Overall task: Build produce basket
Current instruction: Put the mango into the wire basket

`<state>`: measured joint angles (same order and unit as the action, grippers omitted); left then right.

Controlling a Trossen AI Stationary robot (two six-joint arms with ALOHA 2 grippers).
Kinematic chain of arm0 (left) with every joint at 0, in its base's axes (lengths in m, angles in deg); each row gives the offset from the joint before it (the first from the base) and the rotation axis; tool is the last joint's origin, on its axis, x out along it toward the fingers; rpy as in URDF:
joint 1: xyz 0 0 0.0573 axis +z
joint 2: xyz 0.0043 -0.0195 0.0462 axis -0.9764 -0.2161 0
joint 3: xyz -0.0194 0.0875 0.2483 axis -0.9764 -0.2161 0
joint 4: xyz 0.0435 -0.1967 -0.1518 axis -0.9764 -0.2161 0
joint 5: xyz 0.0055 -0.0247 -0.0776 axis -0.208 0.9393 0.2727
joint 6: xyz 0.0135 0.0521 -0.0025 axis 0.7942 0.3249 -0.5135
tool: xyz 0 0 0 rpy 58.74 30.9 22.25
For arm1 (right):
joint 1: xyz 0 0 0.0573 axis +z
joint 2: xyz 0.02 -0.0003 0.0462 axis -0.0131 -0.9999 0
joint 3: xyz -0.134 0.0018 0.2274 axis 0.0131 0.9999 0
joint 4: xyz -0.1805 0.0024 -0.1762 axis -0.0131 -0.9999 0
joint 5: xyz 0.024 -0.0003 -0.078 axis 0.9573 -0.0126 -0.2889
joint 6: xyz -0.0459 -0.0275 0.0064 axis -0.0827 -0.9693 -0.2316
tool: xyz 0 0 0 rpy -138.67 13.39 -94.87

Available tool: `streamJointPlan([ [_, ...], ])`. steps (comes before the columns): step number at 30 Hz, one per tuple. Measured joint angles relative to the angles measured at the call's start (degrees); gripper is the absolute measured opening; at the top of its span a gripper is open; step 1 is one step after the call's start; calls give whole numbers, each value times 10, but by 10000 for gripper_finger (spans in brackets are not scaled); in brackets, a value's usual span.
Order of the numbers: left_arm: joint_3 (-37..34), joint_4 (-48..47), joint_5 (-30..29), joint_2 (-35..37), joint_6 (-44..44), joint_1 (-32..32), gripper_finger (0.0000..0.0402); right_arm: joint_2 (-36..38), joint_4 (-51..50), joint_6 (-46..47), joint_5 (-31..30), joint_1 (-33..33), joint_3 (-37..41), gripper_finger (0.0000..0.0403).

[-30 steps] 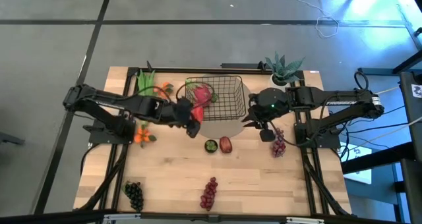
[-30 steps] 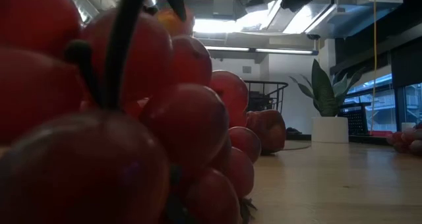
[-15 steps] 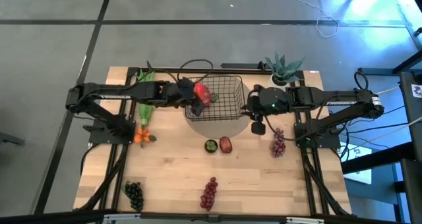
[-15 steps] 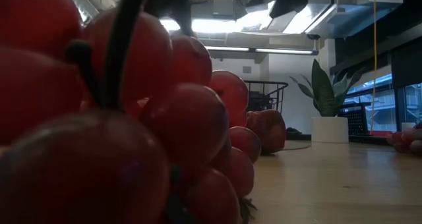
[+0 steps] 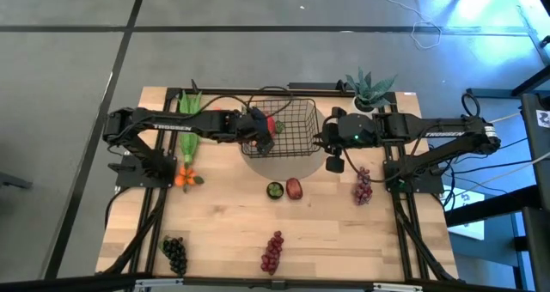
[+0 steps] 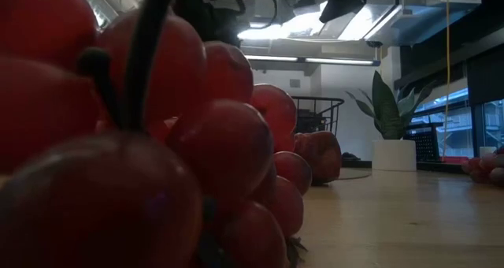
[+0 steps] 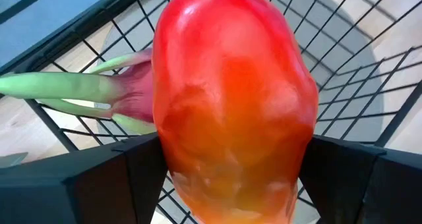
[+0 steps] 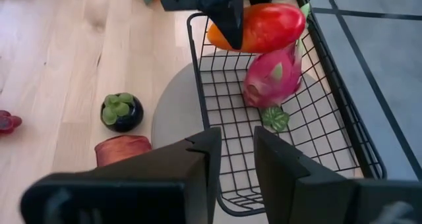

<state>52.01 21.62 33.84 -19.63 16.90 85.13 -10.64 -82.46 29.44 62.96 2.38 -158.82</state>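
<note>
The black wire basket (image 5: 292, 124) stands on a round grey mat (image 5: 279, 161) at the back middle of the table. A pink dragon fruit (image 8: 273, 76) lies inside it. My left gripper (image 5: 262, 130) is shut on a red-orange mango (image 7: 231, 105) and holds it just above the basket's left part, over the dragon fruit. Its dark fingers (image 7: 105, 184) press the mango from both sides. My right gripper (image 5: 328, 144) hovers at the basket's right rim, its fingers (image 8: 201, 165) a narrow gap apart with nothing between them.
On the wood lie a dark green-topped fruit (image 5: 274, 190), a red fruit (image 5: 295, 188), red grapes (image 5: 363, 187), more red grapes (image 5: 272, 251), dark grapes (image 5: 175, 254), small oranges (image 5: 185, 178) and a green leafy stalk (image 5: 189, 112). A potted plant (image 5: 369, 90) stands behind the basket's right corner.
My left arm has carried the mango from the mat's left front edge to over the basket's left part. My right gripper moved in to the basket's right rim, then stayed.
</note>
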Motion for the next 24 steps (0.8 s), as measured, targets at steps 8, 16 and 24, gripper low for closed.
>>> streamJointPlan([
  [8,0,-4,9,-10,14,0,269,0,1,-28,1,0,0,81],
  [16,0,-8,8,-10,21,-1,269,0,2,-106,87,0,0,81],
  [24,-1,-19,1,-25,20,-2,269,0,2,-135,147,0,0,81],
])
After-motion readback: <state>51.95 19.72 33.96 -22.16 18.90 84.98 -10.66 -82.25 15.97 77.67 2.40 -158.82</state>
